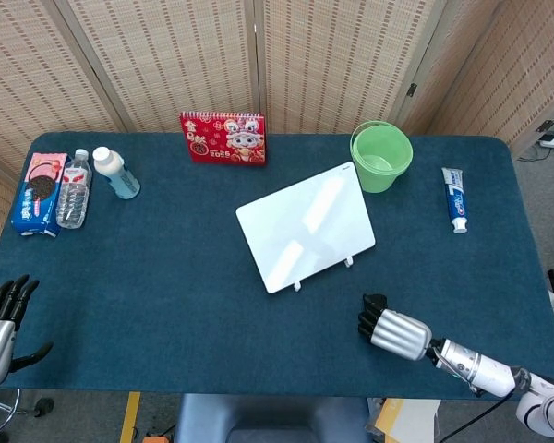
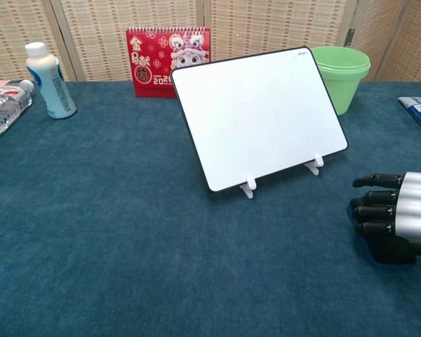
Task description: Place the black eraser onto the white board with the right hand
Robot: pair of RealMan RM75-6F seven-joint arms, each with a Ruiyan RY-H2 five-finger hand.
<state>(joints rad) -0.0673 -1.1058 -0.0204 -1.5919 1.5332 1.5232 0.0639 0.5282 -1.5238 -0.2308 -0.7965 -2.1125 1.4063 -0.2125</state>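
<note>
The right hand (image 2: 396, 214) lies low on the blue surface (image 2: 126, 232), on top of the eraser (image 2: 391, 250). Only a dark bit of the eraser peeks out under the curled fingers (image 2: 370, 210). I cannot tell if the hand has a real hold on it yet. The board (image 2: 258, 116) leans on its little feet, up and to the left, well apart. A good grip should pinch both sides tight before lifting. The board looks easy to tip, so the eraser should go on softly.
</note>
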